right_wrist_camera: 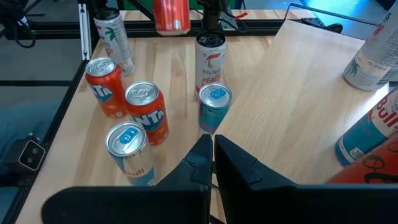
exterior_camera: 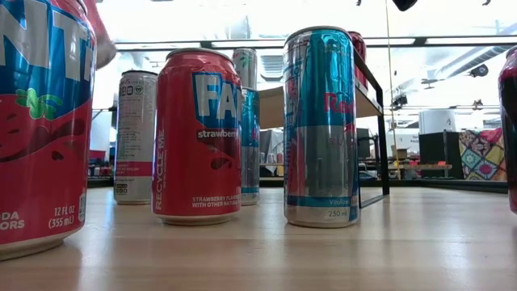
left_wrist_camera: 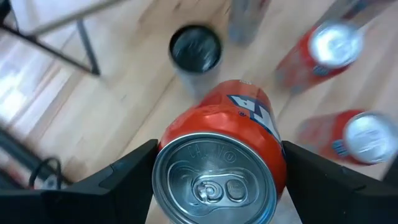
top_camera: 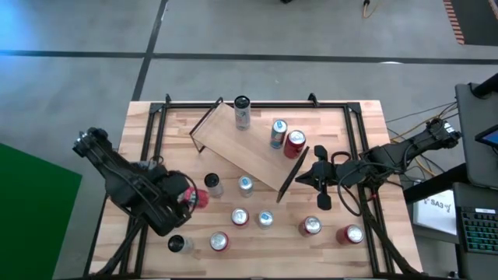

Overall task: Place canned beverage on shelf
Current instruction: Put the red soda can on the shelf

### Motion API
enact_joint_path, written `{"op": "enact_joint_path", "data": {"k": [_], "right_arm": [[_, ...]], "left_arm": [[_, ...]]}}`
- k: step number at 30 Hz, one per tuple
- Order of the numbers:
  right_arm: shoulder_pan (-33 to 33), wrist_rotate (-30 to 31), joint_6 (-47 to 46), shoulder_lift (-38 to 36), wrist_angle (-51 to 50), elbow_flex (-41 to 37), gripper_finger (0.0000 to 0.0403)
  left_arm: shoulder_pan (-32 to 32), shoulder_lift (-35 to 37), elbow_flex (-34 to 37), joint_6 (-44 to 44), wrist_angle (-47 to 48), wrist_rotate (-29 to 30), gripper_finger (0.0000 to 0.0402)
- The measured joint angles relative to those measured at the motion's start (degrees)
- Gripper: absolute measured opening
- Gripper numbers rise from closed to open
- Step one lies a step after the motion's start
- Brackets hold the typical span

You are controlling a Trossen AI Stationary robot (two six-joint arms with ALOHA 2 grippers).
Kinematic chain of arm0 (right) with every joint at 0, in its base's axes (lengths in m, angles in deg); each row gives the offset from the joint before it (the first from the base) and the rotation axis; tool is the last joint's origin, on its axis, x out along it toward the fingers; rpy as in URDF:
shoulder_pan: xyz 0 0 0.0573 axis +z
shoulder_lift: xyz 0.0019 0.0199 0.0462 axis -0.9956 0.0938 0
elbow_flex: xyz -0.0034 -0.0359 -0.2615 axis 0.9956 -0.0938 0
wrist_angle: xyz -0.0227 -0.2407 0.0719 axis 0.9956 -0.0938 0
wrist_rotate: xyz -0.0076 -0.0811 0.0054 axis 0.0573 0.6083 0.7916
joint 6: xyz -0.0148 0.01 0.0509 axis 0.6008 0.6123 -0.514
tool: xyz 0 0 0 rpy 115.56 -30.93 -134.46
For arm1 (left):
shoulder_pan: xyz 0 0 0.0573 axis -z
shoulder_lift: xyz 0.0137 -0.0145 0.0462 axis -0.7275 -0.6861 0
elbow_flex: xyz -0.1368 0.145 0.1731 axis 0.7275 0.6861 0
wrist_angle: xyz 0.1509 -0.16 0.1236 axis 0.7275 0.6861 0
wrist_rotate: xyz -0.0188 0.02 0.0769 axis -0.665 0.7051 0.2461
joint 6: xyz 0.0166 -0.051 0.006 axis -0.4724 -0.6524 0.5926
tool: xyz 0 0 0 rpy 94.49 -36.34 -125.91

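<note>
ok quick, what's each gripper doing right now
left gripper: closed on a red can, lifted off the table.
right gripper: shut, holding nothing, beside the shelf.

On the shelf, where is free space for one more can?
The shelf is bare on its half nearer the left arm, between the black-top can and the frame. Its other end is crowded by a blue can and a red can.
</note>
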Motion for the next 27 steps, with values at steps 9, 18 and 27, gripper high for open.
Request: {"op": "enact_joint_path", "data": {"k": [9, 18, 27], "right_arm": [[0.00, 0.00, 0.02, 0.00, 0.00, 0.00, 0.0009], [0.00, -0.02, 0.13, 0.00, -0.25, 0.00, 0.0009], [0.00, -0.10, 0.13, 0.00, -0.69, 0.00, 0.0009]], "left_arm": [[-0.69, -0.02, -7.80, 6.09, 0.04, 7.47, 0.0286], [-7.52, -1.92, -15.72, 19.97, -0.61, 10.80, 0.0286], [-19.46, -6.55, -23.50, 42.09, -0.81, 7.00, 0.0286]]}}
